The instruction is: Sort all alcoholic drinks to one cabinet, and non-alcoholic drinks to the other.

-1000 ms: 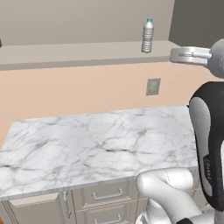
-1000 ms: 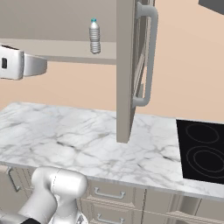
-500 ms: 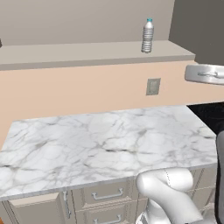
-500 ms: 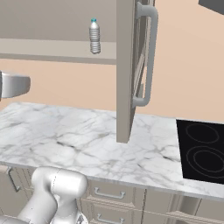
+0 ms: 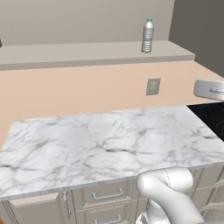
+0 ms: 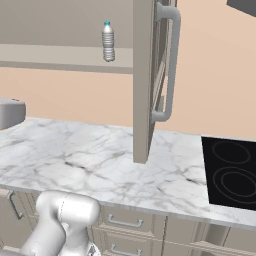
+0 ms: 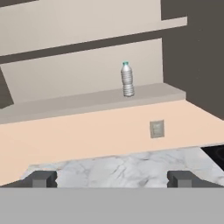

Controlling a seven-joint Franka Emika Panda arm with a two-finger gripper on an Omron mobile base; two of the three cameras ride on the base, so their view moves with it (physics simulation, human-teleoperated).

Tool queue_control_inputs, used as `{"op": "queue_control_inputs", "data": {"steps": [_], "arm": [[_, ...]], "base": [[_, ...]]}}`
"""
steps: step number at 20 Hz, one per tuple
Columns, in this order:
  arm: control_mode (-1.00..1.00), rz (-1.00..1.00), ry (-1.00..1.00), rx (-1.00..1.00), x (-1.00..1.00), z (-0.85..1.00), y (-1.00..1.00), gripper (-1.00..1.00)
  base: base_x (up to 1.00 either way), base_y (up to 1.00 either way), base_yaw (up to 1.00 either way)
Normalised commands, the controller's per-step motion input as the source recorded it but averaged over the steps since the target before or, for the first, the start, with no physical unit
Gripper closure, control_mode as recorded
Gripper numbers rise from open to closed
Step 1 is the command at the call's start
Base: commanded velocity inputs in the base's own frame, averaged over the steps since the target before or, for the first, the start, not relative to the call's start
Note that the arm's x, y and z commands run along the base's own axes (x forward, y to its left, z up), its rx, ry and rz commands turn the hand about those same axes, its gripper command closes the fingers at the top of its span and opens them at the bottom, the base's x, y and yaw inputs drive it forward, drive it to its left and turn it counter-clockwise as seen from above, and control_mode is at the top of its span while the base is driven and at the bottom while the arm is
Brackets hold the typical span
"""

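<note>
One non-alcoholic drink, a clear plastic bottle [image 5: 148, 36] [image 6: 108, 42] [image 7: 127, 79] with a pale teal cap, stands upright on the lower shelf [image 5: 78, 53] of the open wall cabinet. My gripper [image 7: 111, 179] is open with nothing between its fingertips [image 7: 41, 178]. It faces the bottle from well back, over the marble counter [image 7: 131, 168]. The alcoholic drinks are out of view.
The cabinet's door [image 6: 145, 85] hangs open over the counter [image 6: 100, 165], its long handle [image 6: 169, 65] facing right. A black cooktop [image 6: 232, 170] lies at the counter's right end. A wall outlet [image 5: 152, 86] sits under the shelf. Drawers [image 5: 105, 194] line the counter's front.
The grey end of my arm has dropped from shelf height toward the counter and slid to the edge of both base views. The bottle stands where it stood.
</note>
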Motion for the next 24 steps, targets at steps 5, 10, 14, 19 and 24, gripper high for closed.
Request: {"op": "queue_control_inputs", "data": {"steps": [5,10,14,19,24], "arm": [[-1.00,0.08,0.07,-0.01,0.00,-0.33,-0.07,-1.00],[-1.00,0.07,0.06,-0.03,0.00,-0.43,0.00,-1.00],[-1.00,0.05,0.05,-0.04,0.00,-0.35,0.02,-1.00],[-1.00,0.00,0.03,-0.05,0.00,-0.15,0.07,-1.00],[-1.00,0.00,0.08,-0.06,0.00,-0.10,0.12,-1.00]], "base": [[0.00,0.00,0.00],[0.00,0.00,0.00],[0.00,0.00,0.00],[0.00,0.00,0.00],[0.00,0.00,0.00]]}}
